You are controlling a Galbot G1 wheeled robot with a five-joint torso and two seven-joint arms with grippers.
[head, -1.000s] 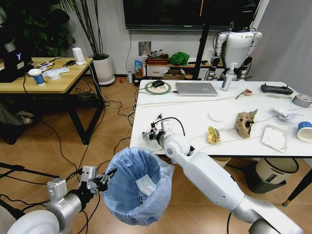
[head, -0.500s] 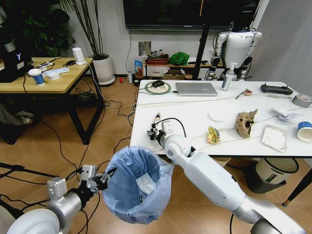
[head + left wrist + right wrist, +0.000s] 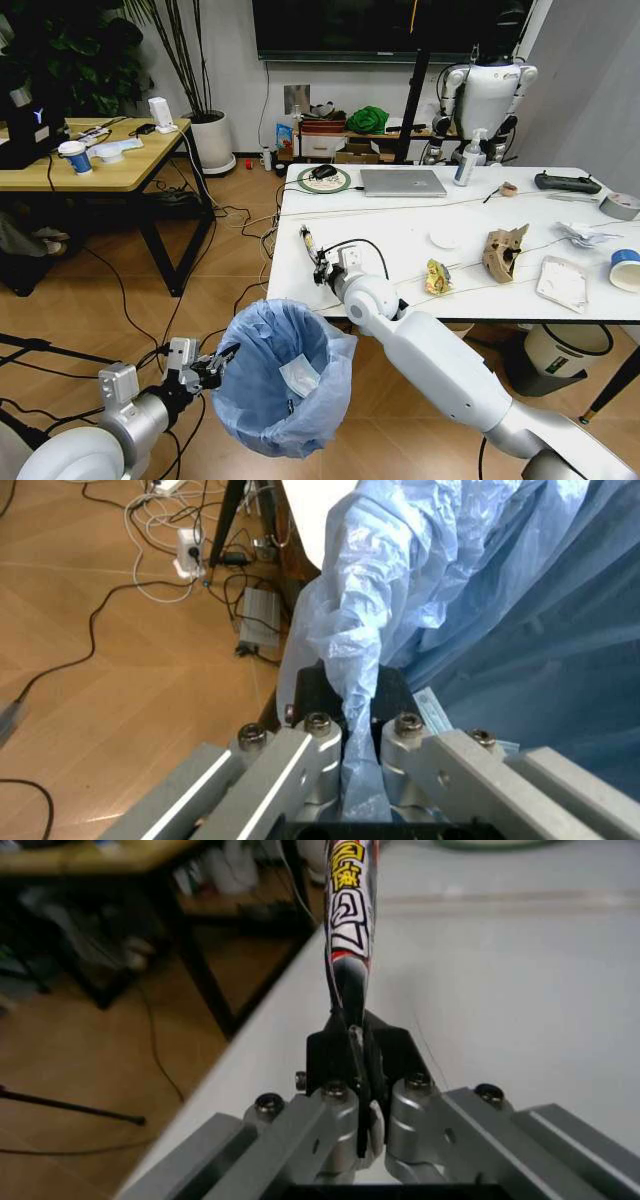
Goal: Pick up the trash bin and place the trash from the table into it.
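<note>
Holding the trash bin (image 3: 285, 378) by its rim, my left claw (image 3: 212, 367) is clamped on a fold of the light-blue bag liner (image 3: 360, 667); in the left wrist view the plastic runs down between my closed fingers (image 3: 320, 769) and hides whatever rim lies under it. The bin hangs over the wooden floor just in front of the tabletop (image 3: 400, 240), near its left front corner, and its mouth faces up. Inside I can make out one white scrap (image 3: 298, 378), but the deeper part of the bag is in shadow. My right claw (image 3: 318, 262) is over the left end of the tabletop, pinched on a thin snack wrapper (image 3: 348, 907) printed in yellow, red and black. The wrapper sticks up from the claw and its far end is cut off at the edge of the right wrist view, so I cannot read what it is. Farther right on the tabletop lie a yellow wrapper (image 3: 438, 277), a brown cardboard piece (image 3: 504, 251), a white packet (image 3: 562, 283), a paper wad (image 3: 584, 233) and a blue-and-white cup (image 3: 626, 269), which is partly cut off by the frame. A grey tape roll (image 3: 621, 205) at the far right is cropped too. A silver laptop (image 3: 402, 182) sits at the back.
</note>
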